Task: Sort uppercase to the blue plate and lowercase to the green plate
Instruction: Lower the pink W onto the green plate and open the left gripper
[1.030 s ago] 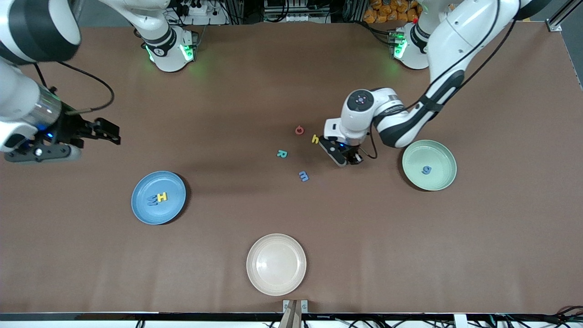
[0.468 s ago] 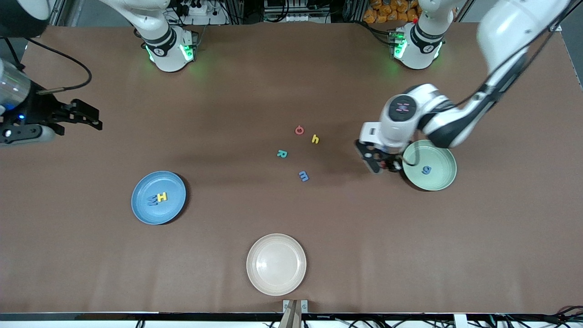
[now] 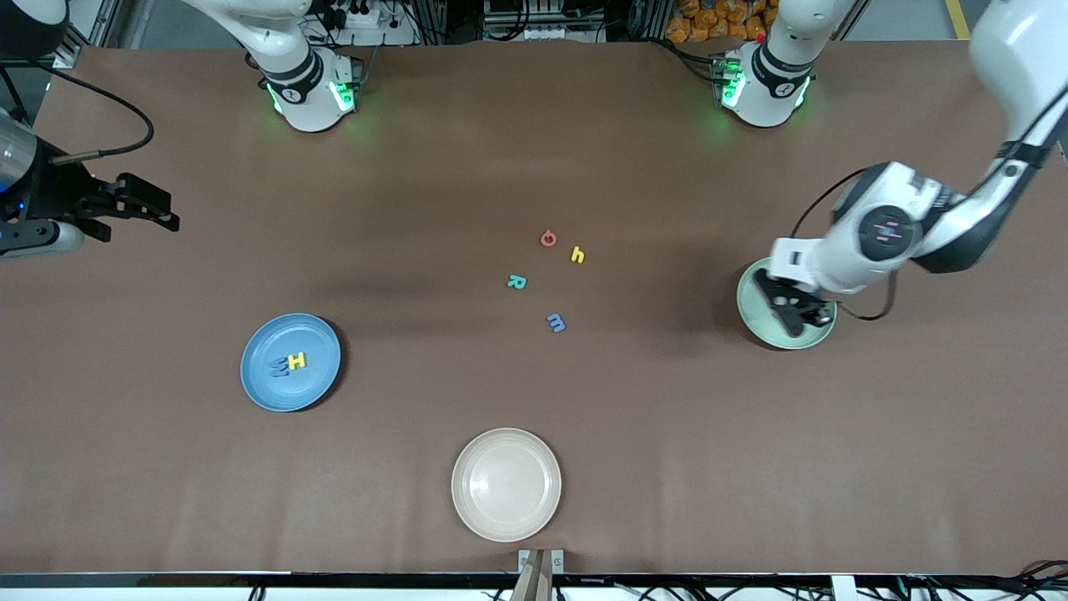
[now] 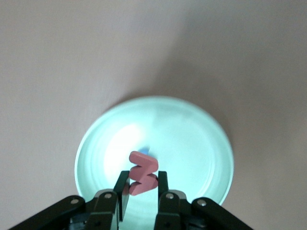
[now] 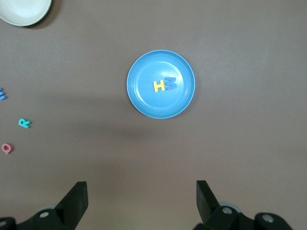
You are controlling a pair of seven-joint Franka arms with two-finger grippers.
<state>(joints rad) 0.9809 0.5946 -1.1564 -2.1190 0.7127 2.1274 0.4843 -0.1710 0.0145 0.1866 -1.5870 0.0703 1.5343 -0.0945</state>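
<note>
Your left gripper (image 3: pixel 799 311) hangs over the green plate (image 3: pixel 751 313), arm bent in from its base, jaws pinching the red w (image 4: pixel 142 173). Your right gripper (image 3: pixel 142 206) waits open, high over the right arm's end of the table (image 3: pixel 417 167), the blue plate (image 5: pixel 144 100) below it.

My left hand (image 4: pixel 139 191) showing matt black plastic, red w (image 4: pixel 142 172) looking like soft foam, green plate (image 4: pixel 201 143) gleaming smooth, counter (image 3: pixel 534 125) lying matt brown.
</note>
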